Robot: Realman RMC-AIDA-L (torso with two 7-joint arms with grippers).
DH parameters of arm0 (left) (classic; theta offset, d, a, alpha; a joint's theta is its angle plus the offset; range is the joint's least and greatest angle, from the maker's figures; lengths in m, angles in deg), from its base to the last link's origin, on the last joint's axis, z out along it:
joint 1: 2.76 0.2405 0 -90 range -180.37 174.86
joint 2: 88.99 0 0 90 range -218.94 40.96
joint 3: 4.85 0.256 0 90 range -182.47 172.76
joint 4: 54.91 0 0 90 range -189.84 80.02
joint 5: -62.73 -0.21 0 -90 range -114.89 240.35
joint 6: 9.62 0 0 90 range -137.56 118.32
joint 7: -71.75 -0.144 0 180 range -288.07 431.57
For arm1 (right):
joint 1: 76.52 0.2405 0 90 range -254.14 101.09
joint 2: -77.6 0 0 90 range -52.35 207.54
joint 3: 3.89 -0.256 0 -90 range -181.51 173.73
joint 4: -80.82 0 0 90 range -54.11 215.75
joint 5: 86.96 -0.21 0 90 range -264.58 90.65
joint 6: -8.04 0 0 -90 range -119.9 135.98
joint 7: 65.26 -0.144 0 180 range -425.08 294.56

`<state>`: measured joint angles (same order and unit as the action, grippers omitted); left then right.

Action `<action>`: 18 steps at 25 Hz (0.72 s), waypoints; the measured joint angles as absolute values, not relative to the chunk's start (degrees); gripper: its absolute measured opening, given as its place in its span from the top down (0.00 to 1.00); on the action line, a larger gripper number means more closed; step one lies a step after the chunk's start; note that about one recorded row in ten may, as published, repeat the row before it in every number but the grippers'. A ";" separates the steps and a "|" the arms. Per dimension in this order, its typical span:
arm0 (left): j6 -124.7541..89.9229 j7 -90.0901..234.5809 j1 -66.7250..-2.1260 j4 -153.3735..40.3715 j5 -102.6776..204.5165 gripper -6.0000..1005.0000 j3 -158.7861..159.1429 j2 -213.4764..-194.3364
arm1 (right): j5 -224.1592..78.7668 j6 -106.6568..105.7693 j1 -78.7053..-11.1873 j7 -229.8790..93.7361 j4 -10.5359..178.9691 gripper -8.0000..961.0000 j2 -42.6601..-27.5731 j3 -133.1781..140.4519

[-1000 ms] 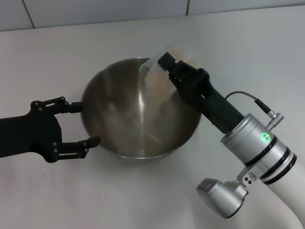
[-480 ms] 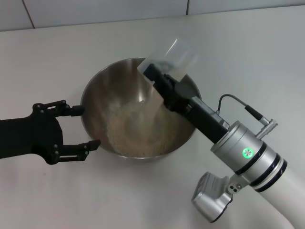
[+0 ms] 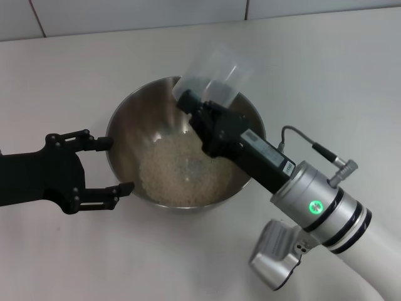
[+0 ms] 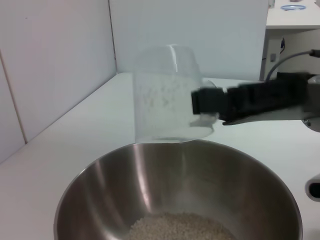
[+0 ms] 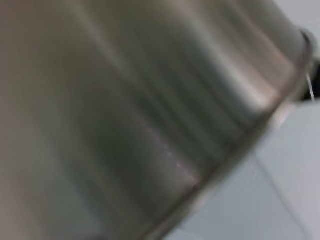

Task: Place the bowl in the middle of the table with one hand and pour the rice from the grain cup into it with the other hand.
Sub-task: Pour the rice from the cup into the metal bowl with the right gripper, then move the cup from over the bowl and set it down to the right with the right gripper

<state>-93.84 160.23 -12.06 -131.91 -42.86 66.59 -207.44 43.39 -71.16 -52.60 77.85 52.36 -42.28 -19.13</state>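
Centre frame: right gripper (image 3: 199, 108) clamped on upturned grain cup (image 3: 213, 74) over bowl (image 3: 128, 119) (rice (image 3: 182, 169) inside); left gripper (image 3: 113, 165) spread open at lower left.

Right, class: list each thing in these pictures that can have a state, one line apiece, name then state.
Bowl: upright on the table, holding rice.
Rice: heaped in the bowl's bottom.
Cup: upturned over the bowl, nearly empty, a few grains clinging.
Right gripper: shut on the cup.
Left gripper: open, at the bowl's left rim.
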 joint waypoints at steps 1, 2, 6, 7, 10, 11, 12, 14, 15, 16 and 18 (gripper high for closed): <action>-93.84 160.23 -12.06 -131.91 -42.86 0.16 66.59 -207.46 | 41.92 -70.92 -52.97 74.60 50.77 0.95 -42.28 -19.30; -93.85 160.23 -12.07 -131.91 -42.86 0.16 66.59 -207.48 | 40.53 -70.78 -53.34 71.23 49.38 0.95 -42.28 -19.41; -93.87 160.25 -12.07 -132.17 -42.84 0.16 66.59 -207.47 | 33.93 -70.98 -55.30 51.95 42.79 0.95 -42.28 -19.81; -93.89 160.25 -12.07 -132.33 -42.85 0.16 66.59 -207.47 | 32.46 -71.26 -55.70 47.40 41.58 0.95 -42.24 -20.08; -93.92 160.25 -12.03 -132.62 -42.85 0.16 66.59 -207.46 | 27.58 -71.61 -56.52 33.47 38.22 0.95 -41.84 -21.53; -93.93 160.25 -12.03 -132.62 -42.85 0.16 66.59 -207.46 | 26.38 -71.69 -56.88 28.38 37.36 0.95 -41.72 -22.15; -93.93 160.25 -12.05 -132.62 -42.85 0.16 66.60 -207.46 | 25.57 -71.86 -57.30 22.69 36.76 0.95 -41.61 -22.80; -93.92 160.25 -12.09 -132.62 -42.85 0.16 66.59 -207.46 | 25.35 -72.32 -58.29 10.93 36.36 0.95 -41.31 -24.31; -93.92 160.25 -12.09 -132.62 -42.85 0.16 66.59 -207.46 | 25.40 -72.69 -58.79 3.83 36.35 0.95 -41.07 -25.22; -93.92 160.25 -12.10 -132.62 -42.85 0.16 66.59 -207.46 | 25.45 -73.10 -59.31 -2.96 36.69 0.95 -40.86 -26.23; -93.92 160.25 -12.09 -132.62 -42.85 0.16 66.59 -207.46 | 25.46 -74.38 -60.13 -15.37 38.38 0.95 -40.73 -28.29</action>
<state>-93.92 160.25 -12.09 -132.62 -42.85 66.59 -207.46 25.46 -74.38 -60.13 -15.37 38.38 -40.73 -28.29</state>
